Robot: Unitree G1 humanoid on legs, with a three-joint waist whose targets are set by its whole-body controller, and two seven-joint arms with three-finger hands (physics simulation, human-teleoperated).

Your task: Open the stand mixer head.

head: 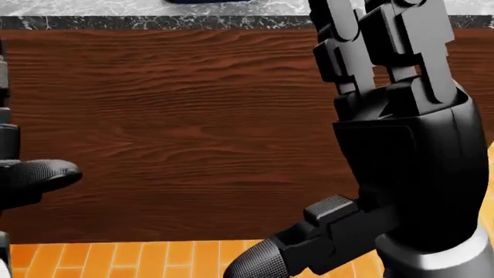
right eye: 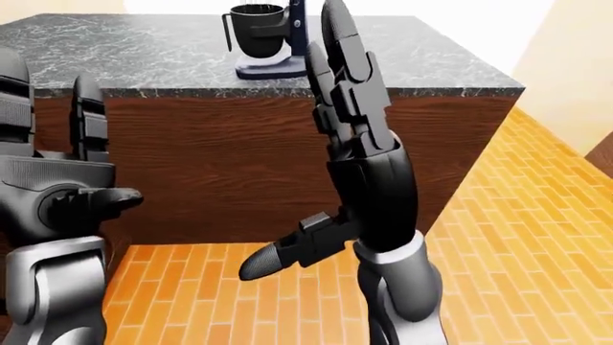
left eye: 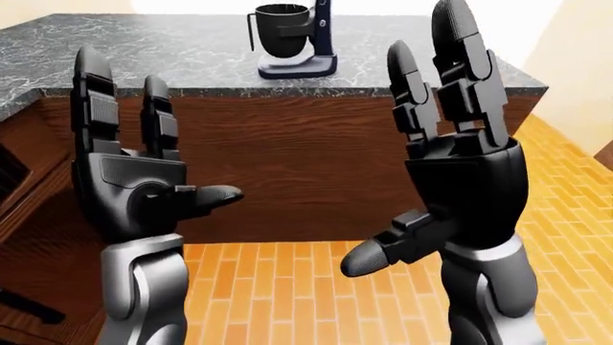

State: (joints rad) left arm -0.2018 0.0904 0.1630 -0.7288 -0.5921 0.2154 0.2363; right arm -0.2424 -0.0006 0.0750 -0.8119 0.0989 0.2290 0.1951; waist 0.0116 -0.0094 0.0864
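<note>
- Left-eye view shows the stand mixer (left eye: 295,39) on the dark marble counter (left eye: 172,54), set close to the counter's near edge, with its dark bowl (left eye: 279,29) under the head.
- Only the lower part of the mixer is in the picture, so I cannot tell if the head is up or down.
- Both hands are raised in front of the counter's wooden side (left eye: 287,158), well apart from the mixer.
- The left hand (left eye: 134,176) has its fingers straight up and its thumb (left eye: 206,198) pointing sideways; it is spread wide and holds nothing.
- The right hand (left eye: 460,158) is also spread wide, fingers up, thumb (left eye: 379,255) low and pointing toward the left hand; it holds nothing.
- Orange brick floor (left eye: 565,201) lies at the foot of the counter.
</note>
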